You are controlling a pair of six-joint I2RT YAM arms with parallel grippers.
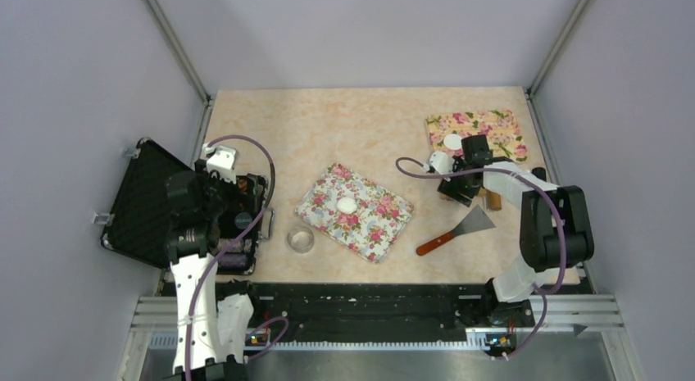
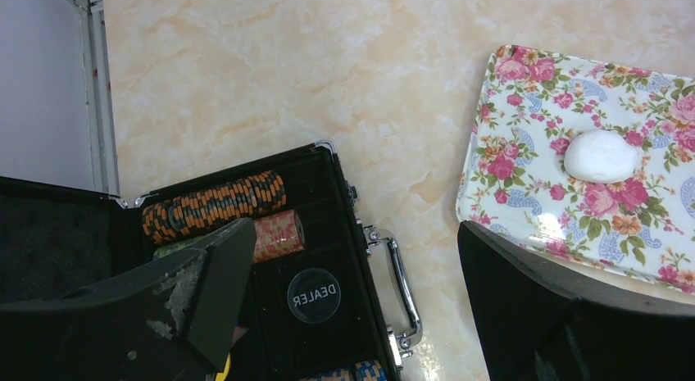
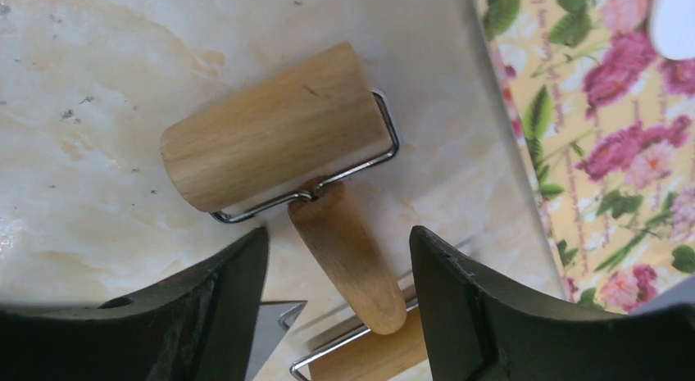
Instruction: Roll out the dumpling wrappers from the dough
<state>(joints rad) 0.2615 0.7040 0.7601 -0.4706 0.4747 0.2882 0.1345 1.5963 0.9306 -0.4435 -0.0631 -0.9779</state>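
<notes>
"Much room left on that table (image 1: pixel 270 119)?"

"The far left stretch of the marble top is open, right up to the back wall. Walls close it in on three sides. The open chip case (image 1: pixel 156 205) spills past the left edge, and the second floral mat (image 1: pixel 492 127) sits in the far right corner."

"And the dough (image 1: pixel 347 205)?"

"It's in the middle of the central floral mat (image 1: pixel 377 221), well apart from both grippers. One flat wrapper (image 1: pixel 452 141) lies on the corner mat, just beyond the right gripper (image 3: pixel 338 233)."

"How's that arm set?"

"Elbow folded, wrist pointing down, fingers spread either side of the handle of the wooden roller (image 3: pixel 279 127), not pinching it. The scraper (image 1: pixel 459 231) lies just nearer us."

"The left one?"

"The left gripper (image 2: pixel 354 233) hovers over the case, jaws wide, holding nothing. A glass bowl (image 1: pixel 300 238) stands between the case and the central mat."
</notes>
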